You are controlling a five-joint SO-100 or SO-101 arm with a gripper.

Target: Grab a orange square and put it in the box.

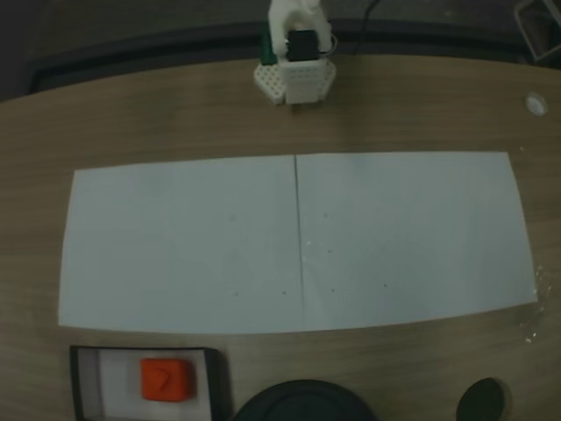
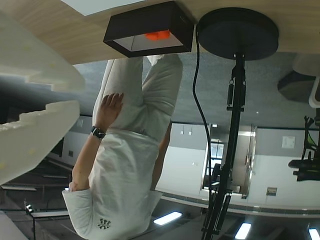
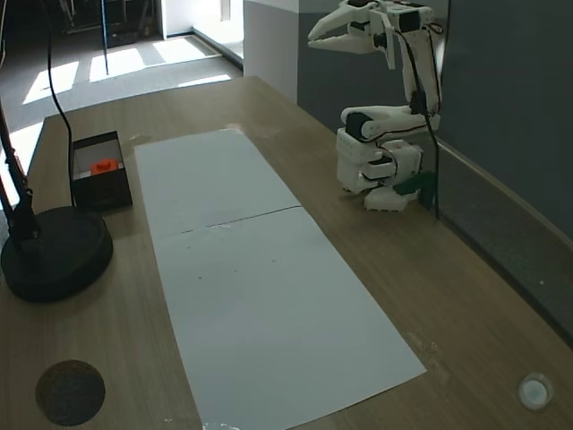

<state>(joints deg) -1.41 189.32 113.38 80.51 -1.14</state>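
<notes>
Inside the box [image 1: 88, 386], orange square [image 1: 166, 380] bears an unreadable mark.

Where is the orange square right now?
The orange square lies inside the box, at the bottom left of a fixed view, just left of the round black base.

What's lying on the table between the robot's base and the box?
Two white paper sheets span the table between the base and the box in both fixed views.
</notes>
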